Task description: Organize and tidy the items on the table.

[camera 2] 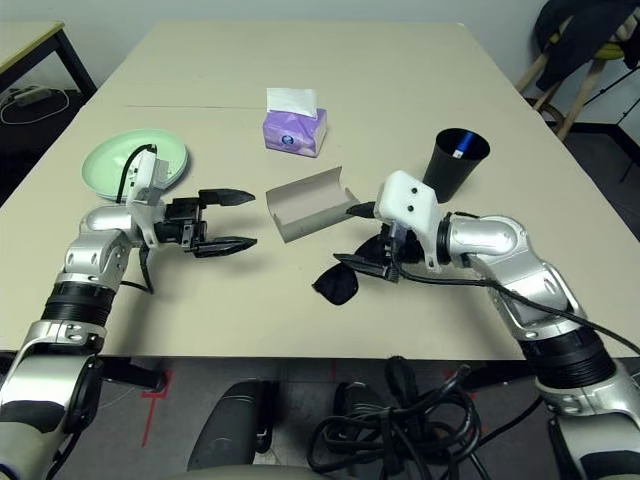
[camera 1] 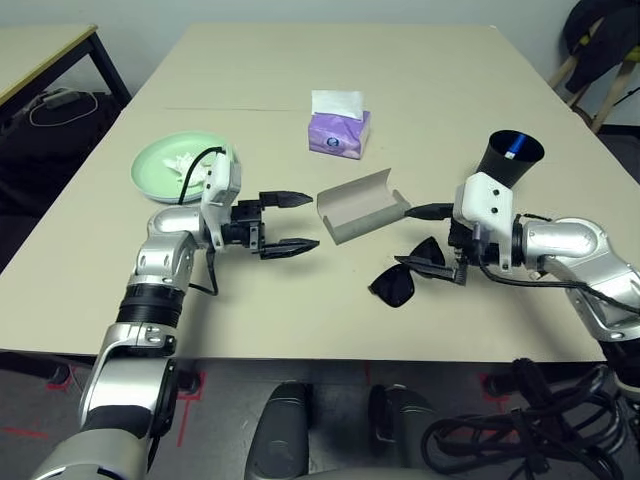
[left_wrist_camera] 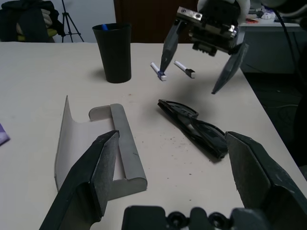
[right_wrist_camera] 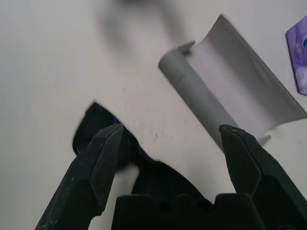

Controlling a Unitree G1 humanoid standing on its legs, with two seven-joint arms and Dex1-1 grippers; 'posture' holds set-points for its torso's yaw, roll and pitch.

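Your left gripper (camera 1: 290,221) has its fingers spread wide with nothing between them, pointing level across the table (camera 1: 420,80) at the open grey case (camera 1: 362,204), which lies just beyond its tips with the flap standing up. Your right gripper (left_wrist_camera: 201,72) is spread too and holds nothing; it hangs above the table, angled down, with the sunglasses (camera 1: 408,272) folded on the surface right below and slightly ahead of its tips, not touching. From your left gripper the sunglasses are past the case and nearer the robot's edge of the table. The cup (camera 1: 510,158) stands upright behind your right wrist, with a blue-tipped pen (camera 2: 459,152) inside. Two more white-and-blue pens (left_wrist_camera: 158,71) lie flat on the table beyond your right gripper, near the cup, as the left wrist view shows them. The green plate (camera 1: 160,165) sits behind your left wrist, close to the table's left edge, with a white tissue wad (camera 1: 182,160) on it. The purple tissue box (camera 1: 339,132) is further up the table, beyond the case and well apart from both grippers. Case and sunglasses lie near each other, apart.
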